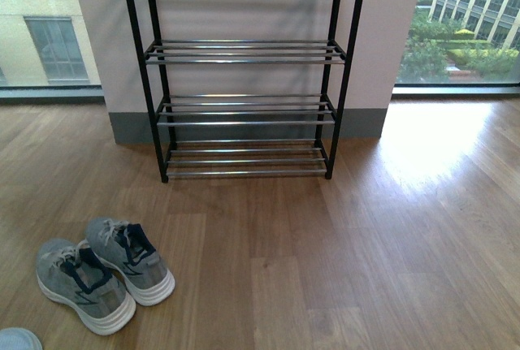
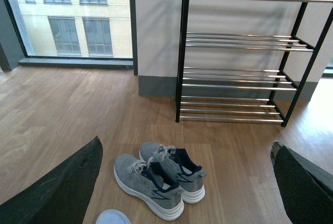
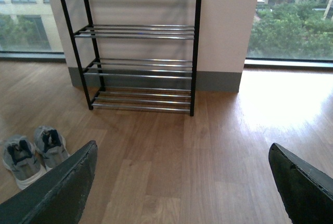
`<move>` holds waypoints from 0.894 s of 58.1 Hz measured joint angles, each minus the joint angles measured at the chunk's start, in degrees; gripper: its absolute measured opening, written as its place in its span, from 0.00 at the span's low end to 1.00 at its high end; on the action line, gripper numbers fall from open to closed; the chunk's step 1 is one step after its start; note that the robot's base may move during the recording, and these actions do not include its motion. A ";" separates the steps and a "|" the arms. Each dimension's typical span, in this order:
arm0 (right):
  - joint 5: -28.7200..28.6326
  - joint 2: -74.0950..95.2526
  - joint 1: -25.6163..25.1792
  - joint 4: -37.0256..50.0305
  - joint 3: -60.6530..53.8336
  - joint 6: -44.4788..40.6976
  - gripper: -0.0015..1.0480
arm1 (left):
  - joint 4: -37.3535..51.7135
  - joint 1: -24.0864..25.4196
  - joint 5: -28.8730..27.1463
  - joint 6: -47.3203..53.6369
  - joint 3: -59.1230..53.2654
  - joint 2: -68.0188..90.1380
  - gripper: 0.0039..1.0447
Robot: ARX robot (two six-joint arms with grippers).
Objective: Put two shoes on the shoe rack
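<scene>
left gripper (image 2: 186,145), right gripper (image 3: 183,146) spread, empty. shoes (image 1: 134,262) touching on floor (image 1: 341,269), well apart from rack (image 1: 244,51). risk: gripping one drags other; sole may slip through rack gaps.

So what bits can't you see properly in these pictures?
- Rack: its top is cut off by the front view's upper edge.
- Pale round thing: cut off at the front view's bottom corner; can't tell what it is.
- Shoes: small in the right wrist view, one close to the picture's edge.
- Left hand and right hand: only dark fingers show, in the wrist views; the arms are out of view.
</scene>
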 joint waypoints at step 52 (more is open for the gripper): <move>-0.09 0.04 0.00 0.00 0.00 0.00 0.91 | -0.02 0.00 -0.13 0.00 0.00 0.00 0.91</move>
